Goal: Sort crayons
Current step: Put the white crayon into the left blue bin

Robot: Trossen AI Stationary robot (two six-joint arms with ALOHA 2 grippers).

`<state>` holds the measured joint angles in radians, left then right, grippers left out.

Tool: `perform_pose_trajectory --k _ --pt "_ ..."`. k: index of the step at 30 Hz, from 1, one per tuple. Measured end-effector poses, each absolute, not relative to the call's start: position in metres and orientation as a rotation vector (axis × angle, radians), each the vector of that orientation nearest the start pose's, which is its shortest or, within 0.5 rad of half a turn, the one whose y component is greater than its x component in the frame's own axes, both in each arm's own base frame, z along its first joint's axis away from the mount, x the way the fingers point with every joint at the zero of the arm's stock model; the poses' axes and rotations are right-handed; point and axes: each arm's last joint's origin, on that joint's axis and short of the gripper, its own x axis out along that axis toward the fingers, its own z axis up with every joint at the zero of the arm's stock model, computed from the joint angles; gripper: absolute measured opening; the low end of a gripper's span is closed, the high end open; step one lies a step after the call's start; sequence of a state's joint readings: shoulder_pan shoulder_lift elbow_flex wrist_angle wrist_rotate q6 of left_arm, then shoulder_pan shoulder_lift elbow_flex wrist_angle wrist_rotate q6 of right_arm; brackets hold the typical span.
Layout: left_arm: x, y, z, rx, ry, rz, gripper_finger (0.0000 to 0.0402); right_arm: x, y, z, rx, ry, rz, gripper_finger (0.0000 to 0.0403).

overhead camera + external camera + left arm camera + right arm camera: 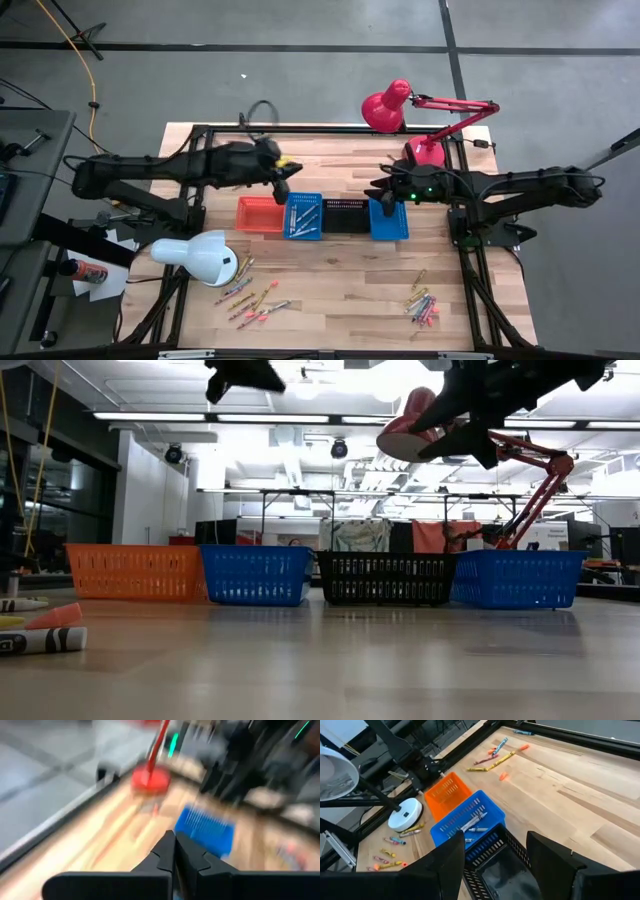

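While the right gripper (388, 205) hangs half open over the baskets (323, 215), the left gripper (281, 190) is pressed shut, and crayons (250, 297) lie far away near the table's front edge.

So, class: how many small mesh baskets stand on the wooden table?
4, in one row: orange rectangular mesh basket leftmost, blue mesh basket holding crayons, black mesh basket, second blue mesh basket rightmost.
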<state>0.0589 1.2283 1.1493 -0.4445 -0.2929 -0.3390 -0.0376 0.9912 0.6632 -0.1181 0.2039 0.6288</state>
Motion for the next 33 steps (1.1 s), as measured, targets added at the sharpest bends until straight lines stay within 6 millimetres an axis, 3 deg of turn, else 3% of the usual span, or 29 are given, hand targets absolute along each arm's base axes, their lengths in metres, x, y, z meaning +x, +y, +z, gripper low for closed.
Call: perform_pose_trajectory --k 4,12,17,22,33 --pt "0.279 0.021 0.33 -0.312 0.812 0.477 0.0019 0.215 -0.014 0.26 0.575 0.357 -0.362 0.0204" --pt "0.283 -0.01 0.255 -0.411 1.311 0.599 0.0093 0.215 -0.013 0.259 0.556 0.371 -0.352 0.0204" --pt "0.274 -0.04 0.222 -0.506 1.432 0.595 0.014 0.215 -0.013 0.258 0.555 0.375 -0.351 0.0204" --pt "0.26 -0.064 0.207 -0.578 1.48 0.635 0.0171 0.215 -0.013 0.257 0.553 0.385 -0.354 0.0204" --pt "0.25 -0.077 0.177 -0.777 1.505 0.623 0.0184 0.214 -0.014 0.257 0.528 0.394 -0.352 0.0204"
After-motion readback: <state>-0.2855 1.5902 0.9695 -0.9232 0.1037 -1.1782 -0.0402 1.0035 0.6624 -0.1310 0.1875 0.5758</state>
